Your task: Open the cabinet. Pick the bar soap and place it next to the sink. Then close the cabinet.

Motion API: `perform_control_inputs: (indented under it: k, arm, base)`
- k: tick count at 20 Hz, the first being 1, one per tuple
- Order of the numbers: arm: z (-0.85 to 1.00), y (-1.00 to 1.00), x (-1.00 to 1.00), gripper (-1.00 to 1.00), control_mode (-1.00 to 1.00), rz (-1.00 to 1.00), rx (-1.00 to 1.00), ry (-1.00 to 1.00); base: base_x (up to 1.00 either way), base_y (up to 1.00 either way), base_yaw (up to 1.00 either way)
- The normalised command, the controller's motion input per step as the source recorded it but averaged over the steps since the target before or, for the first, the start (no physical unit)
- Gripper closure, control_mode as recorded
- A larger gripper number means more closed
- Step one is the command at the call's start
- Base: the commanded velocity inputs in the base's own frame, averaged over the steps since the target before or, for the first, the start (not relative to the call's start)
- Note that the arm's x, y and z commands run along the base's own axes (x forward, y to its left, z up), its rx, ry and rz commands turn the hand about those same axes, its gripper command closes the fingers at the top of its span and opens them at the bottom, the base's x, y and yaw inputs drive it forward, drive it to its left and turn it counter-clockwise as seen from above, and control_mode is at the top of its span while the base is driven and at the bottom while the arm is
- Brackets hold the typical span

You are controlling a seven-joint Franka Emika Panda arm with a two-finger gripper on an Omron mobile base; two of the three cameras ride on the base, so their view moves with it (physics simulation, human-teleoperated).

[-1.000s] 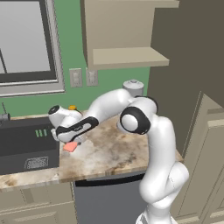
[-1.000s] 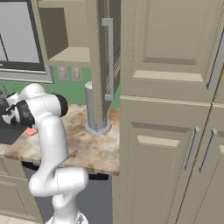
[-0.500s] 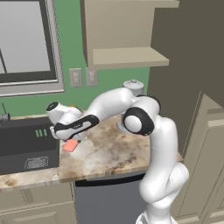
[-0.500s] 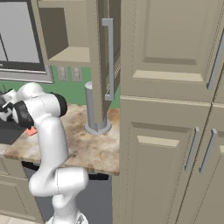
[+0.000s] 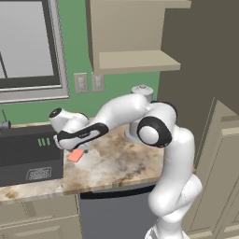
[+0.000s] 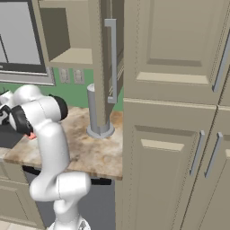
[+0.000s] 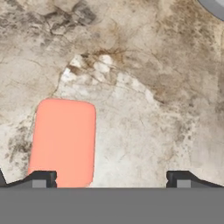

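Observation:
The bar soap (image 5: 75, 155) is a flat salmon-pink block lying on the marbled counter (image 5: 116, 163), just right of the dark sink (image 5: 28, 161). My gripper (image 5: 69, 145) hovers a little above it, open and holding nothing. In the hand view the soap (image 7: 63, 142) lies flat near the left fingertip (image 7: 41, 178), off to one side of the gripper (image 7: 111, 179). The cabinet (image 5: 130, 42) stands open above the counter, its shelf bare. From the right its door (image 6: 104, 67) is seen edge-on, with the silver bar handle (image 6: 112, 58). A sliver of soap (image 6: 31, 136) peeks out by my arm.
A grey cylinder on a round base (image 6: 99, 114) stands on the counter under the open door. Tall beige cabinets (image 6: 179, 112) wall off the right side. A window (image 5: 28, 46) and wall outlets (image 5: 88, 83) lie behind the sink. A dark appliance front (image 5: 116, 210) sits below the counter.
The hand has lifted a little up and away from the soap, which stays flat on the counter. The fingers have stayed open.

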Motion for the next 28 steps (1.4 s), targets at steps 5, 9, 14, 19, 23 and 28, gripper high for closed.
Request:
perform_control_inputs:
  k: [5, 9, 14, 19, 23, 28]
  arm:
    - [0.23, -0.25, -0.30, -1.00, -1.00, 0.00, 0.04, 0.00]
    - [0.34, -0.26, -0.25, -1.00, -1.00, 0.00, 0.11, 0.00]
    - [0.43, -0.27, -0.28, -1.00, -1.00, 0.04, 0.14, -0.01]
    - [0.43, -0.26, -0.32, -1.00, -1.00, 0.08, 0.08, -0.07]
    - [0.43, -0.28, -0.34, -1.00, -1.00, 0.11, 0.02, -0.07]
    - [0.44, -0.26, -0.28, -1.00, -1.00, 0.09, 0.01, -0.09]
  base:
    - [0.00, 0.00, 0.00]
    - [0.00, 0.00, 0.00]
    - [0.00, 0.00, 0.00]
    - [0.00, 0.00, 0.00]
    - [0.00, 0.00, 0.00]
    - [0.00, 0.00, 0.00]
